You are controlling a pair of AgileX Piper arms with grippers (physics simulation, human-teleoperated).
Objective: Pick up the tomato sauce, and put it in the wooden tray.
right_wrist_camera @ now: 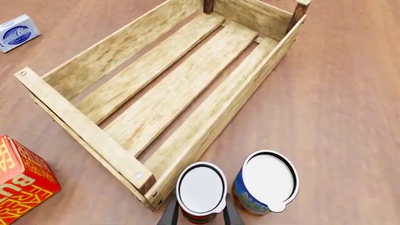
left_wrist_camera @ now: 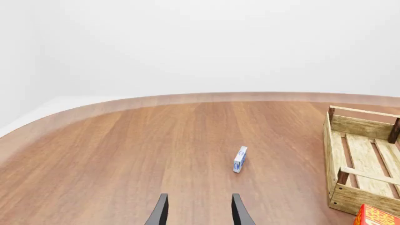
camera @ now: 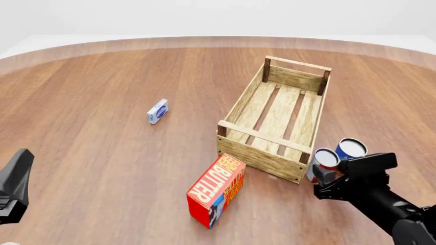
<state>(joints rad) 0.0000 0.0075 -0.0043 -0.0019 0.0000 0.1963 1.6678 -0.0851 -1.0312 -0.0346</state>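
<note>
Your right claw (right_wrist_camera: 198, 213) sits at the small cylindrical tomato sauce can with the red, white and green label and silver-white top (right_wrist_camera: 201, 190) — one dark finger shows on each side of it in the right wrist view, set close against its wall, so it appears to be pinching the can. The can stands upright on the round wooden bench (camera: 102, 153), just outside the near right corner of the large rectangular light-wood tray with slatted bottom and darker corner posts (camera: 267, 137). Touching or nearly touching the tomato sauce, on the side away from the tray, stands a second can with a blue label and white top (right_wrist_camera: 265, 182), also upright. In the front view both cans (camera: 324, 162) show just above the right arm's dark wrist, beside the tray's corner post.

A red and orange butter box (camera: 216, 189) lies tilted on the bench just in front of the tray's near left corner. A small blue-and-white packet (camera: 157, 111) lies well apart to the tray's left.

Your left claw (left_wrist_camera: 198, 211) hangs over bare bench with its two dark fingers spread apart and nothing between them — the blue-and-white packet lies ahead of it, the tray (left_wrist_camera: 359, 164) off to the side.
</note>
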